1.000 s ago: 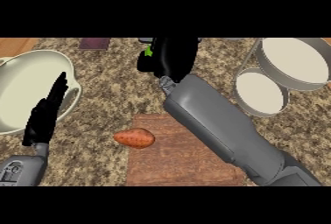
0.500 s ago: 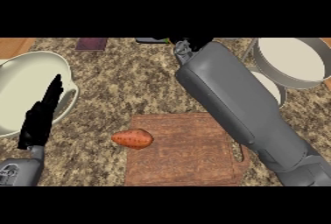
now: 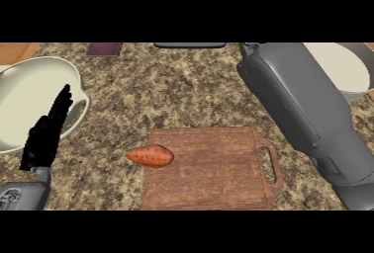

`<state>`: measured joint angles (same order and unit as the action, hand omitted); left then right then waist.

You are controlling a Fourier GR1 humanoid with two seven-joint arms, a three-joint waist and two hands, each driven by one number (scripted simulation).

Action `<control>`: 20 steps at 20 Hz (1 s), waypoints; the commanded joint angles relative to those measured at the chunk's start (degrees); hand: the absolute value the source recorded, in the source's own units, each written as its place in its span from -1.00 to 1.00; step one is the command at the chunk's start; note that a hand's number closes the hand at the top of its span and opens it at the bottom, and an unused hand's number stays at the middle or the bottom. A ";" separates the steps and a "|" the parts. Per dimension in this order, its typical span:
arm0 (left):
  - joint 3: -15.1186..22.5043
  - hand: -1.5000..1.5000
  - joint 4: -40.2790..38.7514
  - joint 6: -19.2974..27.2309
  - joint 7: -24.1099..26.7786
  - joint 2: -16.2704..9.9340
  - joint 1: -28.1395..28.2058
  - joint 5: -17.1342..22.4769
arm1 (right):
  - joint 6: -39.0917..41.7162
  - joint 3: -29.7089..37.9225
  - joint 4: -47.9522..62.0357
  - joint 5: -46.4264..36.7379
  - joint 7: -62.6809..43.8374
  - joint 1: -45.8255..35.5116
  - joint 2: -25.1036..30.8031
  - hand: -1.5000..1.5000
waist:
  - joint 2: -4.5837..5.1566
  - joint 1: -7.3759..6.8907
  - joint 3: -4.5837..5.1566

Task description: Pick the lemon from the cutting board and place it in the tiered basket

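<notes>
Plainly no lemon on cutting board [image 3: 211, 170]; only orange-brown tuber [image 3: 150, 156] at its left edge, lengthwise across, nearer left hand [image 3: 45, 141], fingers straight, unladen; right hand mostly unseen.

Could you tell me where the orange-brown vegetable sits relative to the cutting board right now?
In the head view, the orange-brown vegetable lies at the left edge of the wooden cutting board, partly overhanging the counter, with the left hand farther to its left.
</notes>
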<state>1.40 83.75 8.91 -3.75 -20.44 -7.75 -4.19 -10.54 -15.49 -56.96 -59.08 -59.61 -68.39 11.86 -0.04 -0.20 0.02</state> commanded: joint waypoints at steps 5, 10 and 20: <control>-1.79 0.00 -1.34 -1.33 -0.22 -0.63 -0.70 0.91 | 10.96 -1.26 4.98 -5.41 1.36 1.69 10.33 1.00 | -0.12 0.69 0.02; 0.17 0.00 -5.31 0.18 2.10 3.08 -2.61 -2.03 | 12.75 1.66 2.26 -5.09 5.20 3.68 12.97 1.00 | 0.02 0.57 0.01; -1.55 0.00 -2.00 -1.57 1.14 2.63 -1.24 -2.17 | 13.49 9.84 -0.75 2.10 16.04 11.55 14.95 1.00 | 0.06 -0.04 -0.01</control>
<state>0.19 82.39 8.26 -3.61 -18.26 -9.13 -6.46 1.61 -8.75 -58.05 -59.38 -46.32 -57.17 26.81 -0.03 0.07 -0.01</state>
